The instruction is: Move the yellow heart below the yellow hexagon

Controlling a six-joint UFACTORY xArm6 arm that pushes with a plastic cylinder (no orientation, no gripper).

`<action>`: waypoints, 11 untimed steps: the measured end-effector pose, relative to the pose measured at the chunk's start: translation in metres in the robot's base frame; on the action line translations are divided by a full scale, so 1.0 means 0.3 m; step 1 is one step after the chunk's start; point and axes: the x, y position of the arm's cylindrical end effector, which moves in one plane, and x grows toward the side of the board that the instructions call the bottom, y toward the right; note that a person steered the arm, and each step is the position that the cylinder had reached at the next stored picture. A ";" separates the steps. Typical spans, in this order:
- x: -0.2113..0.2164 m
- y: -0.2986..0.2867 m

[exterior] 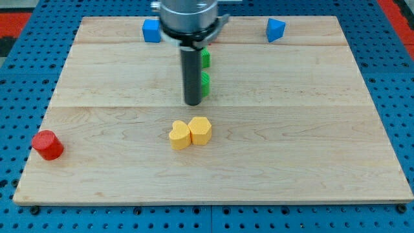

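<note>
Just behind yellow heart [180, 135] (touching hexagon [200, 130]): tip [193, 102]

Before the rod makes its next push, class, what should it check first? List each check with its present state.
1. Yellow heart in view: ok.
2. Yellow hexagon in view: ok.
3. Heart below hexagon: not ok; it touches the hexagon's left side.
4. My tip apart from both yellow blocks: ok, above them in the view.
5. Green blocks clear of the rod: cannot tell, partly hidden.
6. Red cylinder out of the way: ok.
</note>
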 end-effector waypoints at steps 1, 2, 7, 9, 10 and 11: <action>0.110 -0.002; 0.183 -0.059; 0.512 -0.107; 0.495 0.058; 0.495 -0.265; 0.477 -0.766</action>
